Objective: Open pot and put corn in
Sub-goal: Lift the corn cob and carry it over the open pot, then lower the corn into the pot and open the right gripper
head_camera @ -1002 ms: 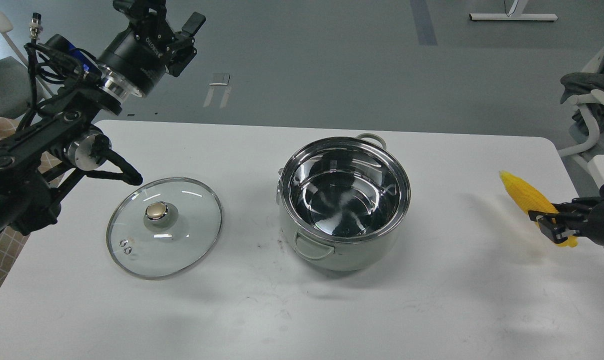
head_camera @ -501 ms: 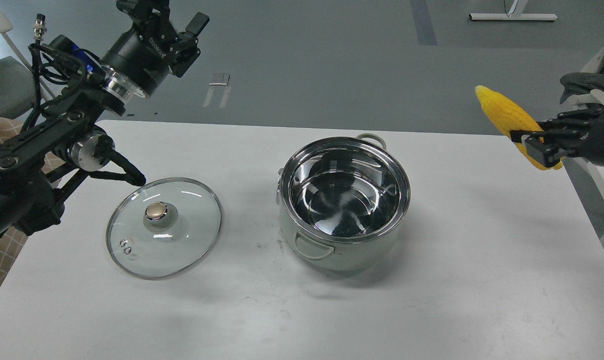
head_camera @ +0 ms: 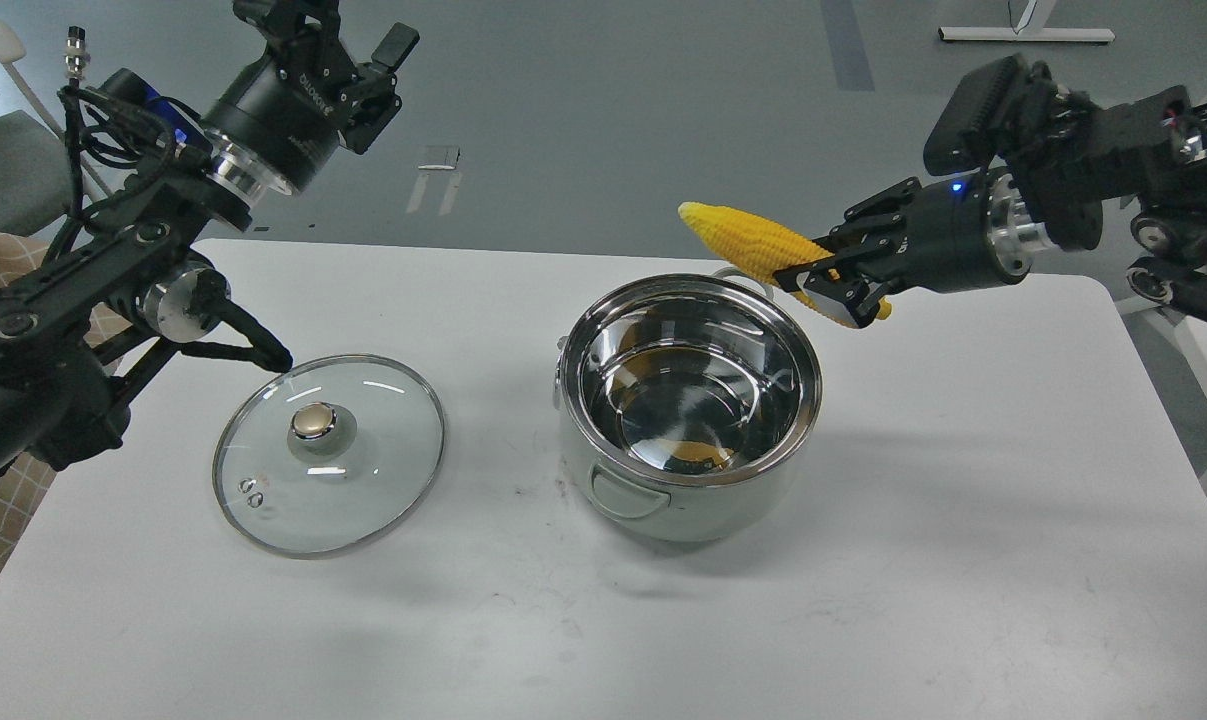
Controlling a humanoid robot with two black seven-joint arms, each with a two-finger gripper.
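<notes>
Right gripper (head_camera: 831, 288) has its jaws clamped on the corn (head_camera: 753, 245), held above the pot's (head_camera: 688, 405) far rim for dropping in. Lid (head_camera: 329, 452) lies left of pot; left gripper (head_camera: 363, 75) is raised, jaws look empty, spread unclear.

Looks like a lab or test room: I'm at a plain white table (head_camera: 963, 560), bare grey floor (head_camera: 613, 110) with tape marks (head_camera: 437, 160), desk leg base (head_camera: 1025, 34) in back.

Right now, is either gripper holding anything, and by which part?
The right gripper is shut on the corn, gripping near its thick end. The left gripper is raised, open and holds nothing.
</notes>
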